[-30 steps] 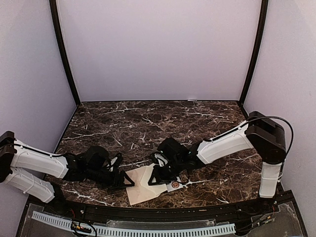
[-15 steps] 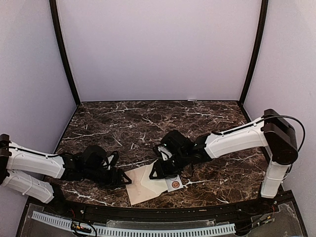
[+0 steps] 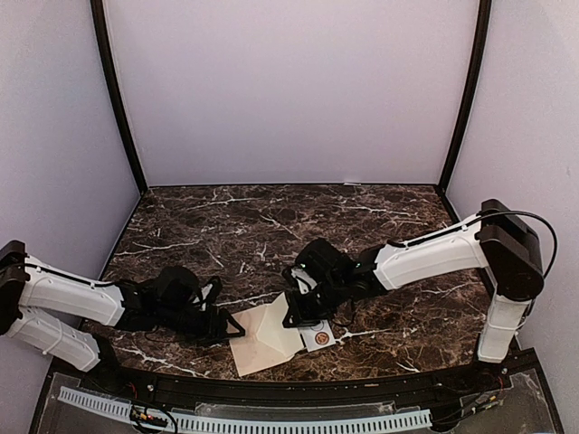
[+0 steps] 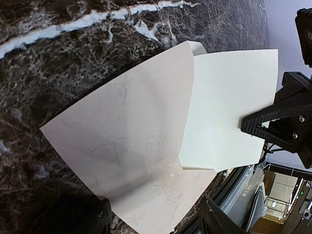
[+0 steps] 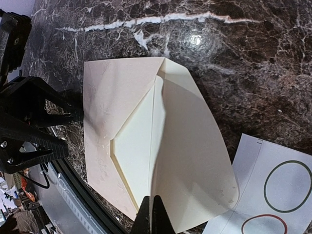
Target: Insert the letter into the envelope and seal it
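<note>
The pinkish-tan envelope (image 3: 249, 351) lies flat near the table's front edge; it also shows in the left wrist view (image 4: 122, 141) and the right wrist view (image 5: 100, 97). The cream part (image 5: 141, 146) is the envelope's lining and open flap, and its free half (image 4: 229, 97) sticks out and curves upward. My right gripper (image 5: 152, 212) is shut on the envelope's flap at the crease; it also shows in the top view (image 3: 291, 316). My left gripper (image 4: 151, 219) is open, its fingers on either side of the envelope's near corner, at the envelope's left edge in the top view (image 3: 228, 327).
A small white card printed with circles (image 5: 273, 190) lies on the marble just right of the envelope's flap, partly under it, and shows in the top view (image 3: 318, 339). The table's front rail (image 3: 271, 391) runs close below the envelope. Side walls enclose the table.
My right arm has shifted slightly up and to the right. The left arm has barely moved.
</note>
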{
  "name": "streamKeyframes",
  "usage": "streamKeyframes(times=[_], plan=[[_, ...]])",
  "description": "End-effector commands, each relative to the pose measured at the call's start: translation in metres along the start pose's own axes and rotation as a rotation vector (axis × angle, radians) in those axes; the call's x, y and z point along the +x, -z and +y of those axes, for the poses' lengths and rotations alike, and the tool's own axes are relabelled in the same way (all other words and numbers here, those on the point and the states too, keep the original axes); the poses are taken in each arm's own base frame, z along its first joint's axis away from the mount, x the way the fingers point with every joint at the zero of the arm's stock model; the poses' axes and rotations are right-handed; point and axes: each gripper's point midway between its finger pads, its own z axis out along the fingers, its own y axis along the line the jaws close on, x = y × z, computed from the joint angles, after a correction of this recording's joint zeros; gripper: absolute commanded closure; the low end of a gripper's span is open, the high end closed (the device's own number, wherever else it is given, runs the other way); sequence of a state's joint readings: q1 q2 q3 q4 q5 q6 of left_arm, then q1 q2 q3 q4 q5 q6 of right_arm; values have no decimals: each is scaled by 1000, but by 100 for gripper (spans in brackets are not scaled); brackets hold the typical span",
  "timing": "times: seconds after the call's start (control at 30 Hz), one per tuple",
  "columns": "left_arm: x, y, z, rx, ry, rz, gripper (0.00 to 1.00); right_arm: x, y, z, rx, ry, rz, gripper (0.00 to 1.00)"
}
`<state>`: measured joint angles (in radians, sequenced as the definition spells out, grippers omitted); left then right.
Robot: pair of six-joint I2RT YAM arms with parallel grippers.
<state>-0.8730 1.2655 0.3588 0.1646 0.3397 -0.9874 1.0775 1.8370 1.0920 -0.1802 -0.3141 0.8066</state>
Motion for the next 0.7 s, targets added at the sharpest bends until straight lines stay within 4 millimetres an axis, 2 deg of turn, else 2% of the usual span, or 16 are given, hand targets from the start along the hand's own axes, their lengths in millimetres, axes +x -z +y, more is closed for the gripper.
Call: streamKeyframes(times=[0.0,0.33,0.67], plan=[[5,-3,10,-36,7,27,40,-2,-8,-5,3,-8,1,100],[7,-4,13,-42,12,34,40,3,-20,-16,19,-41,28,100],[7,-7,11,-34,10,45,40,-1,-27,-6,-27,-36,34,100]])
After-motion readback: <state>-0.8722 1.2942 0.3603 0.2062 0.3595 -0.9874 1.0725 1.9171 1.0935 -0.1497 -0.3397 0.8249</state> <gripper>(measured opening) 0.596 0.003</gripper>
